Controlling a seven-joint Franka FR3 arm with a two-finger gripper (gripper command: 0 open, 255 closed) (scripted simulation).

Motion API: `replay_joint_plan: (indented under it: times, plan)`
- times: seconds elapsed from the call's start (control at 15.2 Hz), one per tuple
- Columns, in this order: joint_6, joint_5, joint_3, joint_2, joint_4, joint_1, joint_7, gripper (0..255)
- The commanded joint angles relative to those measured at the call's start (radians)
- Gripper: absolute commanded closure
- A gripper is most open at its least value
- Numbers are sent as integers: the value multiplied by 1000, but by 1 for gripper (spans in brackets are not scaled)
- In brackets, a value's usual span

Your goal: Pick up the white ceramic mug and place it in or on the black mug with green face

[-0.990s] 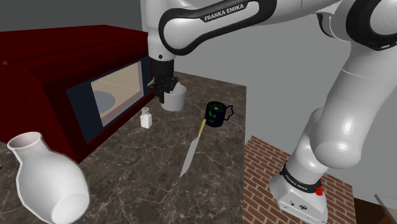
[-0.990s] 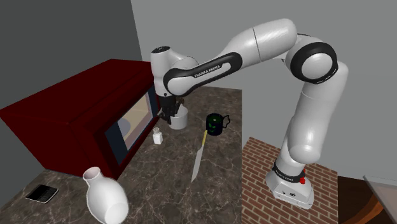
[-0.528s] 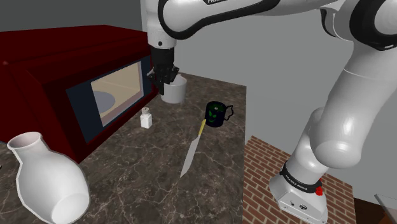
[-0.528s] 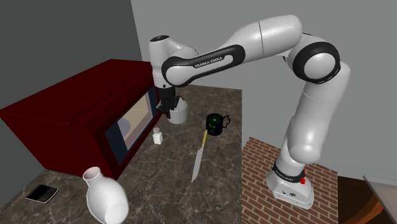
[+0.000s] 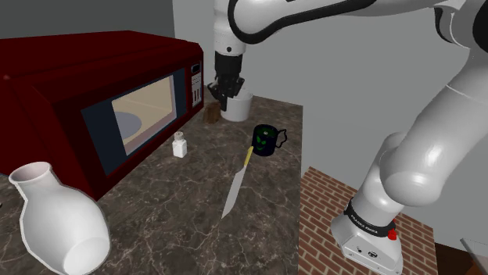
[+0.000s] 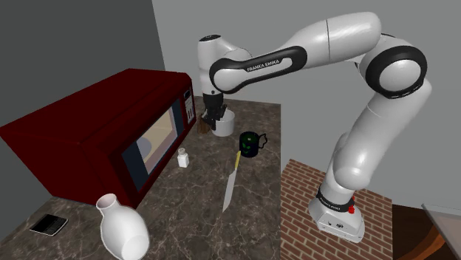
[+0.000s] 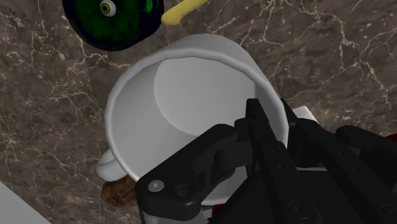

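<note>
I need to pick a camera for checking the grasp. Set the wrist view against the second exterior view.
Wrist view adds: the white mug's bare inside, and the gripper clasping its rim, one finger inside the wall. Second exterior view adds: the red microwave, the white vase, the small shaker and the arm's whole reach. Both: white mug, black mug, the knife's yellow handle, the marbled counter.

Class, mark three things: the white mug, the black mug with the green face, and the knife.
white mug [image 5: 241, 112]: shoulder view, side wall.
black mug [image 5: 263, 141]: shoulder view, green face.
knife [image 5: 233, 191]: shoulder view, blade.
</note>
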Motion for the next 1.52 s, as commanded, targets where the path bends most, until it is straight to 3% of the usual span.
replay_joint_plan:
  times: [0.0, 0.73, 1.45]
  plan:
    - [8, 8, -24, -58, -63, -14, -43, 255]
    - [-13, -21, -192, -343, -316, -98, -283, 255]
    - [142, -25, -193, -313, -442, -99, -276, 255]
